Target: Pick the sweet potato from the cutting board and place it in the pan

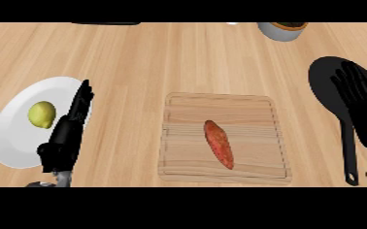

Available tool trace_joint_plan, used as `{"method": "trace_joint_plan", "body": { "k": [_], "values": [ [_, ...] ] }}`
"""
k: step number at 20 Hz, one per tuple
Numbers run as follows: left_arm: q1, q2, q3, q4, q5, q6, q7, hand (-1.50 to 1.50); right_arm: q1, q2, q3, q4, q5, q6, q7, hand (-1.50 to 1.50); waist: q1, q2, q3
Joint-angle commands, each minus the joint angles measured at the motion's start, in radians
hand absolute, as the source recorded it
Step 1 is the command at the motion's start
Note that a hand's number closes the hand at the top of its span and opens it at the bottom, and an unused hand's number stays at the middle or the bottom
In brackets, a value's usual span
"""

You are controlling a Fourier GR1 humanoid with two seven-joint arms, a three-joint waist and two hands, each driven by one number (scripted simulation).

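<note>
An orange-red sweet potato lies lengthwise on the wooden cutting board at the counter's middle, nothing touching it. The black pan sits at the right edge, its handle pointing toward me. My right hand hovers over the pan's right side with its fingers straight, open and holding nothing; black on black makes its outline hard to read. My left hand rests at the lower left, fingers pointing up, open, well apart from the board.
A white plate with a yellow-green lemon lies under and left of the left hand. A grey pot stands at the back right. A dark object shows at the back left edge.
</note>
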Motion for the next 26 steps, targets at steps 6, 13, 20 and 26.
{"method": "trace_joint_plan", "body": {
  "k": [6,13,20,26],
  "values": [
    [0.122,-0.158,0.063,0.117,0.209,0.01,0.083,0.0,-0.04,0.219,0.281,-0.075,-0.01,0.05,0.096,1.5,0.05,0.038,0.035],
    [0.126,-0.178,0.123,0.184,0.274,-0.02,0.067,0.0,0.315,0.217,0.521,-0.34,0.559,-0.31,-0.173,-1.5,-0.049,0.017,0.035],
    [0.117,-0.181,0.096,0.115,0.268,-0.022,0.126,0.0,0.394,0.198,0.607,-0.506,0.939,-0.504,0.161,-1.5,-0.015,0.024,0.035],
    [0.085,-0.187,0.107,0.171,0.252,-0.044,0.092,0.0,0.099,0.323,0.567,-0.484,1.143,-0.316,0.595,-1.5,0.003,0.029,0.035]
  ]
}}
